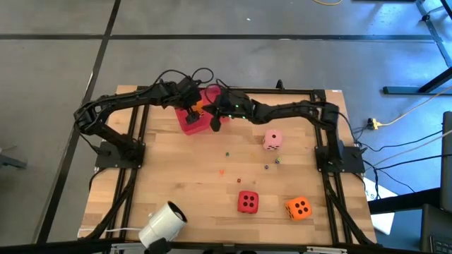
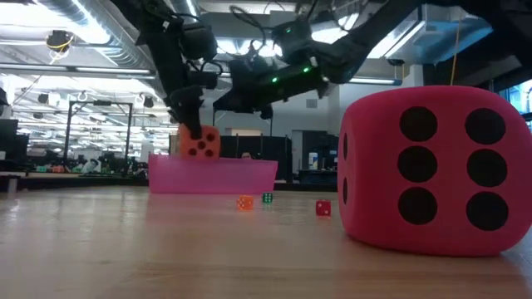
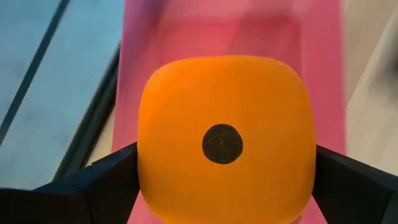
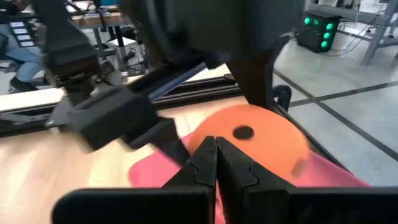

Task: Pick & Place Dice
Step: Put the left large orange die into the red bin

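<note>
An orange die point(image 3: 224, 137), one pip facing the camera, sits between the fingers of my left gripper point(image 1: 193, 111) over the pink tray point(image 1: 185, 125) at the table's far middle. In the low view that die point(image 2: 199, 141) hangs mostly above the tray's rim point(image 2: 212, 170). My right gripper point(image 4: 216, 146) is shut and points at the die from the table's right, close beside it. On the wood rest a pink die point(image 1: 272, 140), a red die point(image 1: 247, 202) and a second orange die point(image 1: 299, 208). My left gripper pinches the orange die by two opposite sides point(image 3: 146, 168), one finger point(image 3: 106, 183) on each. The fingers slant down from the table's left. The die stays upright over the tray; its underside does not touch the tray floor. My right gripper: I cannot tell whether its shut tips point(image 4: 211, 155) touch the die.
Tiny coloured dice point(image 1: 228, 153) lie scattered mid-table. A white camera point(image 1: 162, 224) stands at the near edge. The red die point(image 2: 432, 170) fills the low view's right. A black frame point(image 1: 282, 90) borders the table. Bare wood lies at the near left.
</note>
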Robot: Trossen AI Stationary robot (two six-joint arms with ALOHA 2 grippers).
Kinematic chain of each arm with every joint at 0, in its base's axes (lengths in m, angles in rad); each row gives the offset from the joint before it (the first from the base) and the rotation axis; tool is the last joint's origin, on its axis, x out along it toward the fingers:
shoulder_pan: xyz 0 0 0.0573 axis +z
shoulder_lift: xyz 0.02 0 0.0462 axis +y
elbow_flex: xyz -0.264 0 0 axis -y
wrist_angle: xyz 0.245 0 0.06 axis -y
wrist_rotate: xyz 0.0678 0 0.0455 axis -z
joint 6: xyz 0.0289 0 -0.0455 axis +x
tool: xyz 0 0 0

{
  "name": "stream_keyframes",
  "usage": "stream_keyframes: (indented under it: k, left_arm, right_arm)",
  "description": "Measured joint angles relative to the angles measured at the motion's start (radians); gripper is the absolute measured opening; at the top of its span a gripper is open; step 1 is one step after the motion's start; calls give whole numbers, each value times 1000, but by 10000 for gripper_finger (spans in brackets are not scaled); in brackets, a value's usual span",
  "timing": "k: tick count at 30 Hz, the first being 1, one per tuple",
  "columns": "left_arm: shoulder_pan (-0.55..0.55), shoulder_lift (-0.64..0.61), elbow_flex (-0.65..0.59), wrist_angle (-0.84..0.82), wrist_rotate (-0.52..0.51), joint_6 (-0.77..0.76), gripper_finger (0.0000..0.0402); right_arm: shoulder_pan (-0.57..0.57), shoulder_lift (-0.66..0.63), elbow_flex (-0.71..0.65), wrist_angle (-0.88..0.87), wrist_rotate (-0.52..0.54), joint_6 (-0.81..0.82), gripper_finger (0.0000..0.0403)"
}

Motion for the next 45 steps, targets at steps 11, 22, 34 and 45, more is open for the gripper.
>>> stream_keyframes:
  k: [11, 22, 34, 45]
  left_arm:
    - [1, 12, 0, 236, 133, -59, 400]
    - [31, 183, 1, 377, 126, -104, 400]
    - [40, 217, 2, 501, 126, -146, 400]
    - [41, 216, 2, 564, 101, -156, 400]
  right_arm:
    - [-48, 5, 49, -78, 95, -129, 2]
    - [-94, -2, 48, -194, 82, -74, 2]
    - [-103, -2, 47, -266, 112, -4, 2]
    - [-152, -16, 47, -285, 6, 154, 2]
